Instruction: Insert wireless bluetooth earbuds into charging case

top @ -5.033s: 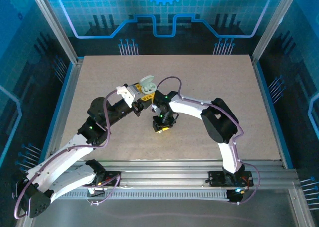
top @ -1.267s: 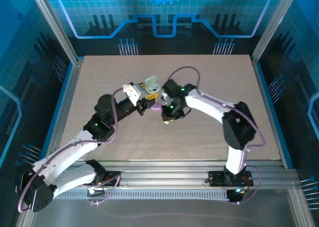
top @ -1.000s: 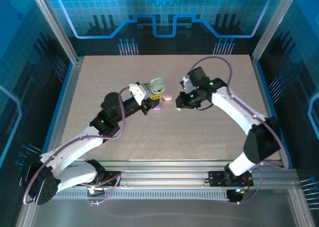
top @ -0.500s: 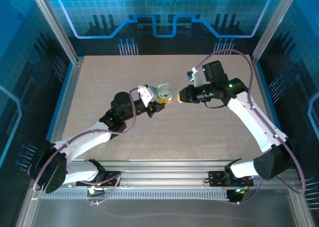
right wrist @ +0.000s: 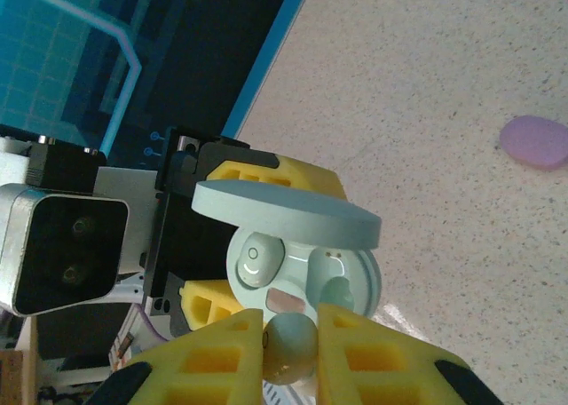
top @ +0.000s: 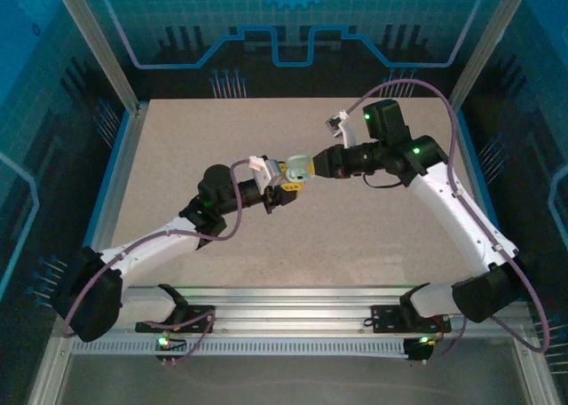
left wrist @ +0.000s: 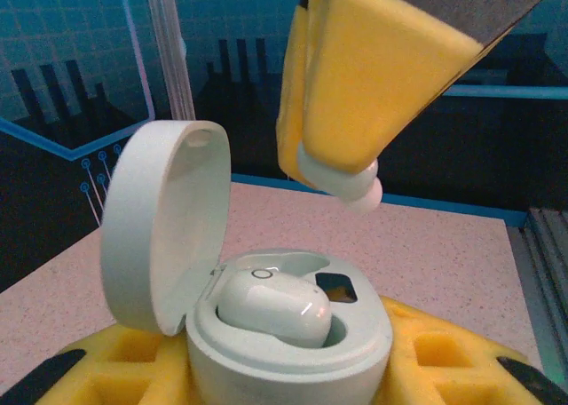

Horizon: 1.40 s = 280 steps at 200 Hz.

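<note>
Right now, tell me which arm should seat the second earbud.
Right. The right gripper pinches the loose earbud just above the open case's empty socket; the left gripper holds that case.

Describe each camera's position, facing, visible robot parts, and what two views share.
Top external: above, behind the bases, looking down at the speckled beige table; left arm and right arm show.
Left wrist: on the left arm, looking over the left end effector at the open mint-white oval charging case it clamps.
Right wrist: on the right arm, looking past the right end effector pinching a pale pebble-like earbud.
Shared: both wrist views show case and earbud.
</note>
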### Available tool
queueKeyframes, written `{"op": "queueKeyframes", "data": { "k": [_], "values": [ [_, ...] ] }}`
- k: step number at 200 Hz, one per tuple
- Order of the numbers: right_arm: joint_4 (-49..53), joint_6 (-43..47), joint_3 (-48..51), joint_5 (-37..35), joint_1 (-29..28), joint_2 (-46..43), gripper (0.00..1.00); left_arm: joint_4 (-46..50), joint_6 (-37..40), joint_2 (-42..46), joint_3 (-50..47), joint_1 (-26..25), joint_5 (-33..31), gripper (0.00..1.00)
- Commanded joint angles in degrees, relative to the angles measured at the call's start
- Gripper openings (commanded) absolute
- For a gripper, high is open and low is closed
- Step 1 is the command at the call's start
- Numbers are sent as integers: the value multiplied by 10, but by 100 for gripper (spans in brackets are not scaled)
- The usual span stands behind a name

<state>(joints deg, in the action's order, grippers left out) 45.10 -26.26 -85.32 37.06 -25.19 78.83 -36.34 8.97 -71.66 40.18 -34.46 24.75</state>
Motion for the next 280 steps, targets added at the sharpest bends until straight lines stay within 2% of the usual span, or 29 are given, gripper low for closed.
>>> {"op": "queueKeyframes", "data": {
  "k": [1,180,280],
  "values": [
    [-8,10,-14,24,-7,9,19,-27,0,-5,-2,3,25,36],
    [-32,16,17,17,-16,38,20,-38,-25,1,4,3,44,36],
    [-24,23,10,4,-18,39,28,-42,-30,3,6,4,44,36]
  ]
}}
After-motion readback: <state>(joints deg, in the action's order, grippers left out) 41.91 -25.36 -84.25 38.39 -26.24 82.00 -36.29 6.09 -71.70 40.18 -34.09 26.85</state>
